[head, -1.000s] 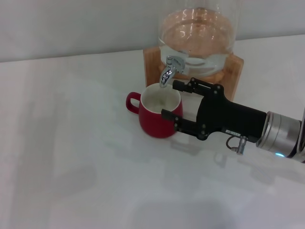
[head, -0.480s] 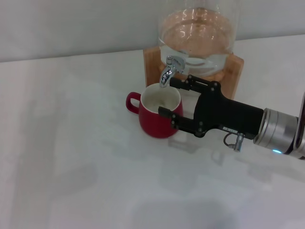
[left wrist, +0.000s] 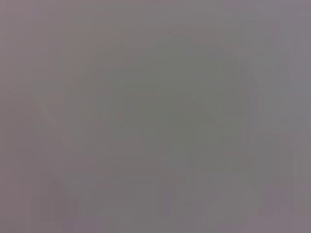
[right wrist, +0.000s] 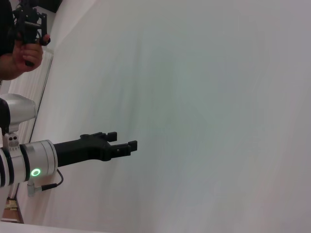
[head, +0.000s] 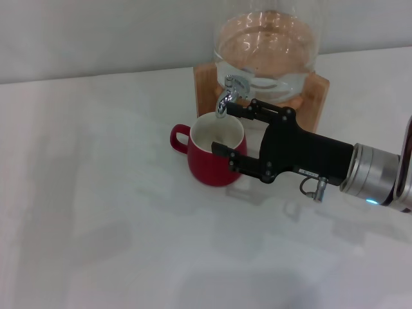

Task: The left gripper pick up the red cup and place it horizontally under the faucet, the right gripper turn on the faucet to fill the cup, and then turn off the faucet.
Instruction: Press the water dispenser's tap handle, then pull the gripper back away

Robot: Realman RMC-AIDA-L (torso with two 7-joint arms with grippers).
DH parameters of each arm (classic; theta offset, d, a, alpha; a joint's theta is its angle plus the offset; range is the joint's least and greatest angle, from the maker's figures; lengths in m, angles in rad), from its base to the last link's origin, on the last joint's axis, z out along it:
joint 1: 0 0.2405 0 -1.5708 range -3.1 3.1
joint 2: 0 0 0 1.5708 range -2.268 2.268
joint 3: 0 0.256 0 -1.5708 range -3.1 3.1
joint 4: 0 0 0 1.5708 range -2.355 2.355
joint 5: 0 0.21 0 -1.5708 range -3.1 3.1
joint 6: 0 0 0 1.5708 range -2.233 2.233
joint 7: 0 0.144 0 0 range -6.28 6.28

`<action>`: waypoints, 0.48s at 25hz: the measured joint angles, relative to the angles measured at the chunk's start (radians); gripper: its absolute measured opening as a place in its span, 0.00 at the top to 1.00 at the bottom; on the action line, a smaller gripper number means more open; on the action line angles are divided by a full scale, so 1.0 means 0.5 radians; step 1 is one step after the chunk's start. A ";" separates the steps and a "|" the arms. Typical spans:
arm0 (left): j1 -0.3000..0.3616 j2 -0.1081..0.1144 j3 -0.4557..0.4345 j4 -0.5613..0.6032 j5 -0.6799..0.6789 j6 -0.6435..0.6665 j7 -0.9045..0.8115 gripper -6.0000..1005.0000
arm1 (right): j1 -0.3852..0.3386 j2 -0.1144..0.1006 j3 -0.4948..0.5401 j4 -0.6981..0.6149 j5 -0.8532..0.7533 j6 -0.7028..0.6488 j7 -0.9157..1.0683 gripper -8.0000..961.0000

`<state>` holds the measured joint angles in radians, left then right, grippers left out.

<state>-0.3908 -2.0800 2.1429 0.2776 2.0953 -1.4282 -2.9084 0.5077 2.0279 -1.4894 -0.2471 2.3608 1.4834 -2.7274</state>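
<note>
Sitting upright on the white worktop: glossy round-bellied red cup, directly under the chrome faucet. Right end effector, matte black, fingers spread, upper fingertip at the faucet. Right wrist view alone shows the left end effector, fingers spread.

Soft, even light falls from above on the white table, which looks slightly washed out. Faint blurred shadows lie below the right gripper and in front of the red cup. Glints show on the faucet and on the jar. The left wrist view is a featureless grey blur. The right wrist view is bright, pale and low in contrast.
</note>
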 joint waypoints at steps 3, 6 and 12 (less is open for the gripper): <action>-0.001 0.000 0.000 0.000 0.000 0.000 0.000 0.12 | 0.000 0.000 0.000 0.000 0.000 0.000 0.000 0.31; -0.001 0.000 0.000 0.000 0.000 0.000 0.000 0.12 | 0.000 0.000 0.000 0.000 0.000 -0.012 0.000 0.31; -0.001 -0.003 0.002 0.000 0.000 0.000 0.000 0.12 | 0.014 0.000 0.003 0.000 0.000 -0.037 0.000 0.31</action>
<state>-0.3912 -2.0816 2.1437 0.2776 2.0953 -1.4281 -2.9085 0.5147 2.0279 -1.4881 -0.2470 2.3607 1.4649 -2.7275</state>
